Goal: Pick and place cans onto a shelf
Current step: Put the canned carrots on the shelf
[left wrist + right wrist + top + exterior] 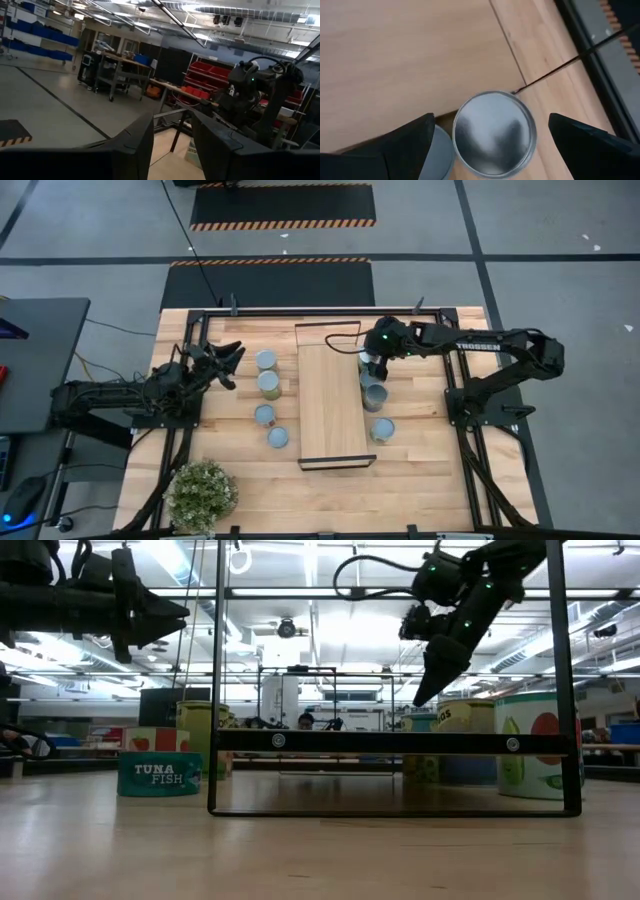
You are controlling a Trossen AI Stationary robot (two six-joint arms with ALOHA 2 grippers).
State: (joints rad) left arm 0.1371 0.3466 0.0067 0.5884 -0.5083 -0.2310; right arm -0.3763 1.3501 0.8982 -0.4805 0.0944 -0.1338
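Observation:
The light-wood shelf lies along the table's middle, with its black end frame near in the low view. Several cans stand upright on the table: a column left of the shelf and others along its right side. My right gripper hangs above the farthest right-side can, pointing down and open, with its fingers on either side of the can's silvery top and clear of it. A second can stands next to that one. My left gripper is open and empty, raised above the table's left side.
A bushy green plant stands at the near left corner. Black frame rails run along the table's far edge and both sides. The shelf board lies right beside the can under my right gripper.

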